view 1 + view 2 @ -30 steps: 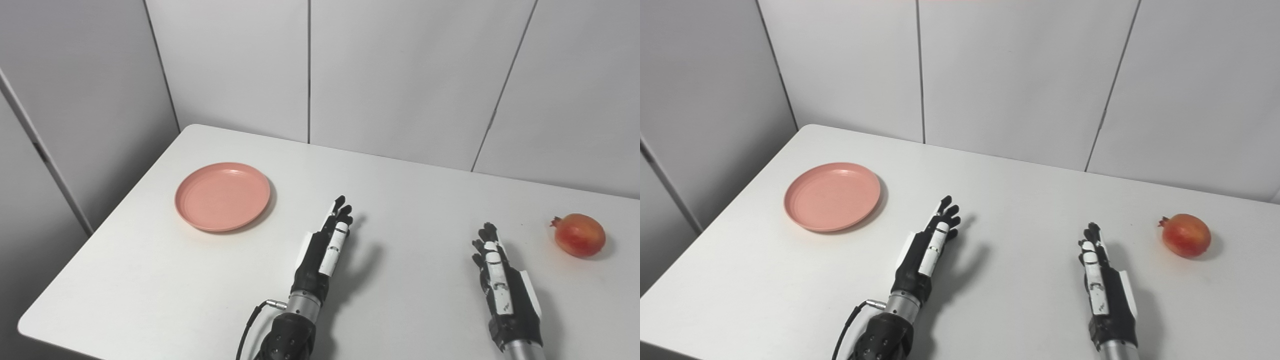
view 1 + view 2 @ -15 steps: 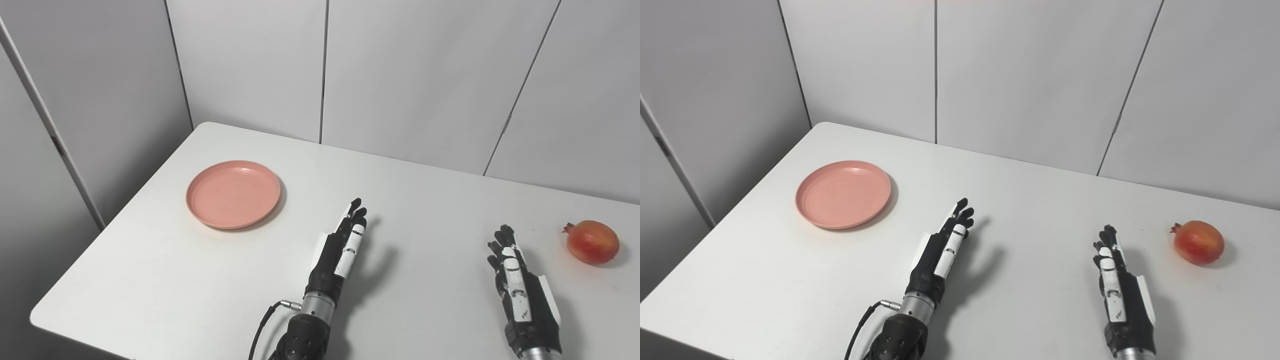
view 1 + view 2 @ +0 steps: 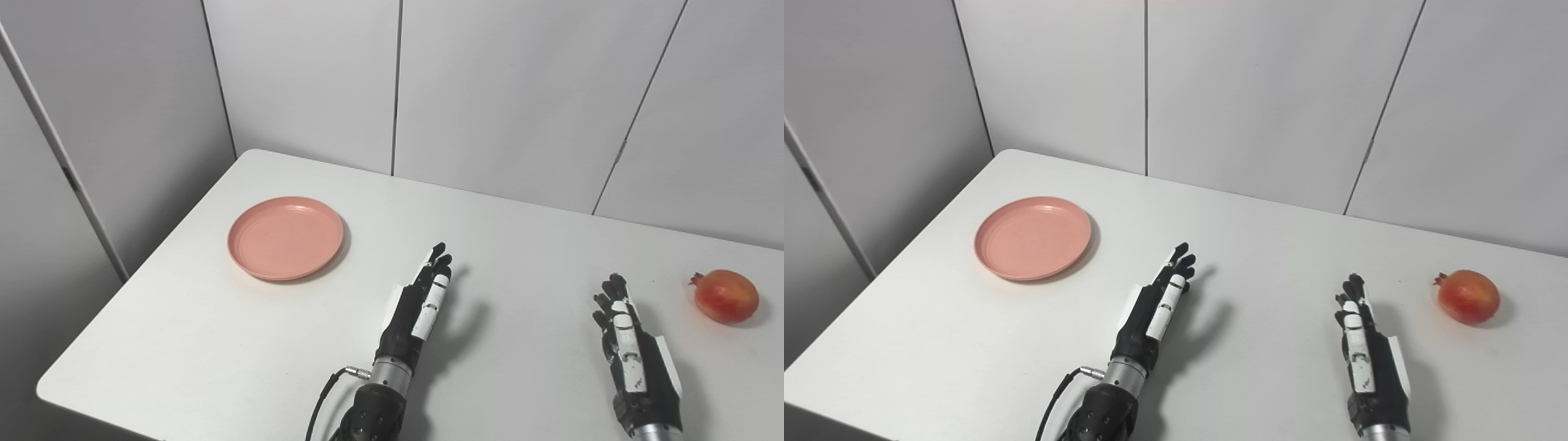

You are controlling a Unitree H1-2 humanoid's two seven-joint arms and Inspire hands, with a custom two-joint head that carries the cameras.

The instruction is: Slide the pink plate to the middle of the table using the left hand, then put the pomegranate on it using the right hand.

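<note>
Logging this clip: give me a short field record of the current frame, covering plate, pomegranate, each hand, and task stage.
plate: pink plate, empty, on the table's left part, not yet slid
pomegranate: pomegranate on the table near the right edge, untouched
left hand: left hand open, fingers extended, right of the plate, apart from it
right hand: right hand open, holding nothing, left of the pomegranate, apart from it
task stage: neither step begun
</note>
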